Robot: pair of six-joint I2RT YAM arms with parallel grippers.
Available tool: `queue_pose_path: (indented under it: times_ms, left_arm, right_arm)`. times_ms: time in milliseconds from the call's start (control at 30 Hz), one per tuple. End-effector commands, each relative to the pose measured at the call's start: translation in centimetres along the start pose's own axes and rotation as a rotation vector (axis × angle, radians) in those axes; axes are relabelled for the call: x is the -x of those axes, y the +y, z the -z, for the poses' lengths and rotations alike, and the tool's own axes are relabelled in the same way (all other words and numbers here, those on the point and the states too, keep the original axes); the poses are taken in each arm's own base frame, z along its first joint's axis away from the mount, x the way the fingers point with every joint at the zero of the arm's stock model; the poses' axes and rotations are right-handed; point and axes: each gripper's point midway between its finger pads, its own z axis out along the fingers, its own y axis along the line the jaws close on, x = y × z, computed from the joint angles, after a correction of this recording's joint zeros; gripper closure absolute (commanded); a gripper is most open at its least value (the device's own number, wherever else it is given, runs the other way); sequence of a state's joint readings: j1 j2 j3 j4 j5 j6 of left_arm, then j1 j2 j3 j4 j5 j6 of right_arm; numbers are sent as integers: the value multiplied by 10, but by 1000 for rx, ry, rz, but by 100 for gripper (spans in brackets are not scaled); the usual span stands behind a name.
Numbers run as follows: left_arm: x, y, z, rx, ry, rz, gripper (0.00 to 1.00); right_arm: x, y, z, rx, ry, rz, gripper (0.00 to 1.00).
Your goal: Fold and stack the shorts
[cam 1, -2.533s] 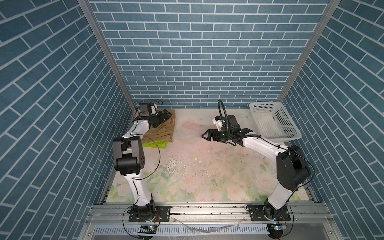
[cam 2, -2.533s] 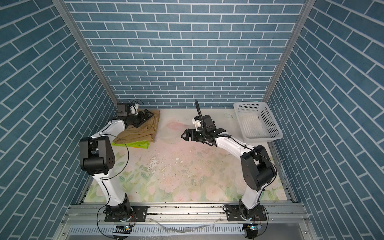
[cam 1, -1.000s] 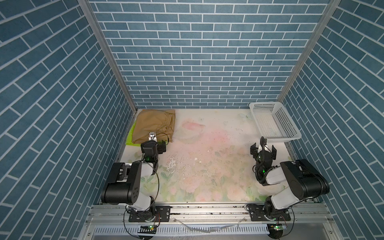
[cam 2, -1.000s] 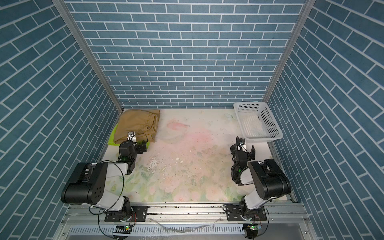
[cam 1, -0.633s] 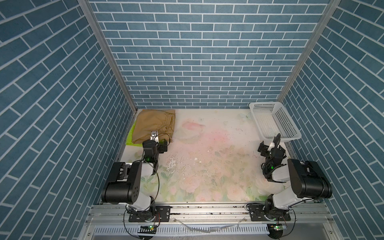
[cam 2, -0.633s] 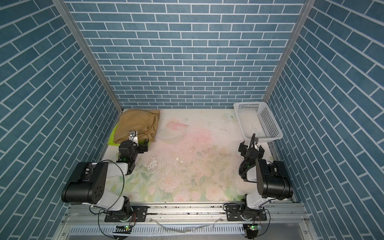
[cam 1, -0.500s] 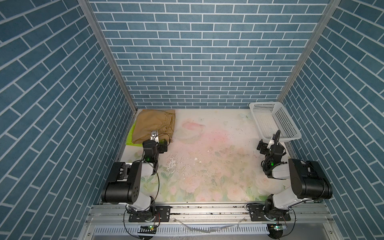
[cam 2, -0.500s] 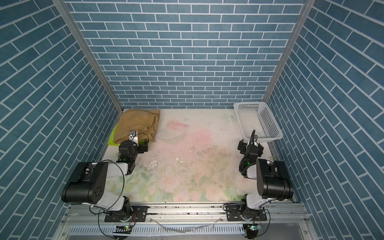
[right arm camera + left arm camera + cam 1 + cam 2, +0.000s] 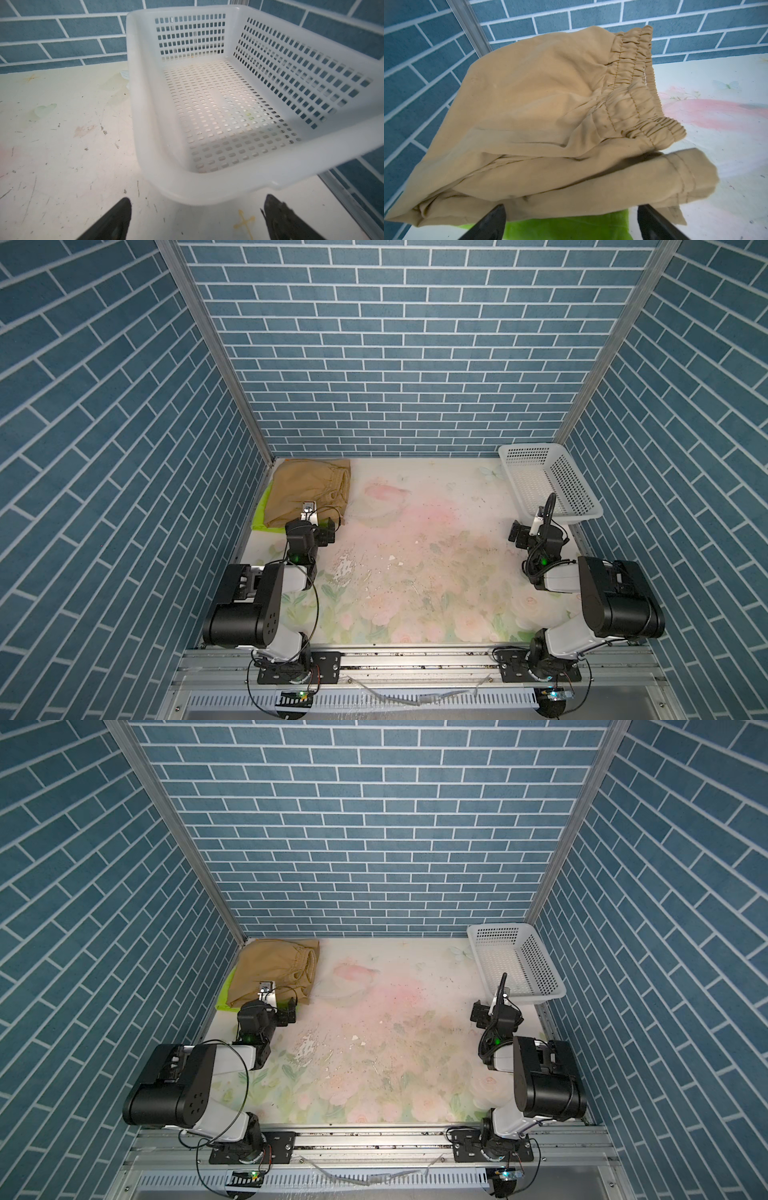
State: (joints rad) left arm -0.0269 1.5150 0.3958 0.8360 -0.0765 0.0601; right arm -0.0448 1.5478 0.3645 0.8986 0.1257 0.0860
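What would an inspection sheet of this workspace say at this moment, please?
Surface: floral table mat, scuffed, with white flakes near the middle.
Job's things: tan shorts folded in the far left corner, lying on lime green shorts; no third pair seen.
Clutter: white basket, empty, far right.
Grippers: left gripper open, facing the pile; right gripper open, facing the basket; both hold nothing.
Cables: black cables looped on both arms.
Surroundings: brick-pattern walls on three sides.

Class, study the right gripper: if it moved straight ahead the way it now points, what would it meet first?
Most likely the near wall of the white perforated plastic basket, directly ahead of the open right gripper in the right wrist view; the gap is hard to judge.
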Motion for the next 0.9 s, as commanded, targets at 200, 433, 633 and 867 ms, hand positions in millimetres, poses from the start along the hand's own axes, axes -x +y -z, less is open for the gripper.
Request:
queue_pose_path:
  times_ms: [200, 433, 633, 867]
  left_arm:
    - [-1, -3, 0, -13, -2, -6, 0]
    - [-2, -3, 0, -13, -2, -7, 0]
    - [-1, -3, 0, -12, -3, -7, 0]
    - [-2, -3, 0, -12, -2, -6, 0]
  right_arm:
    - [7, 3, -1, 16, -16, 5, 1]
    - [7, 3, 0, 16, -16, 5, 1]
    - [8, 3, 0, 15, -17, 5, 1]
    - [7, 24, 0, 127, -7, 54, 1]
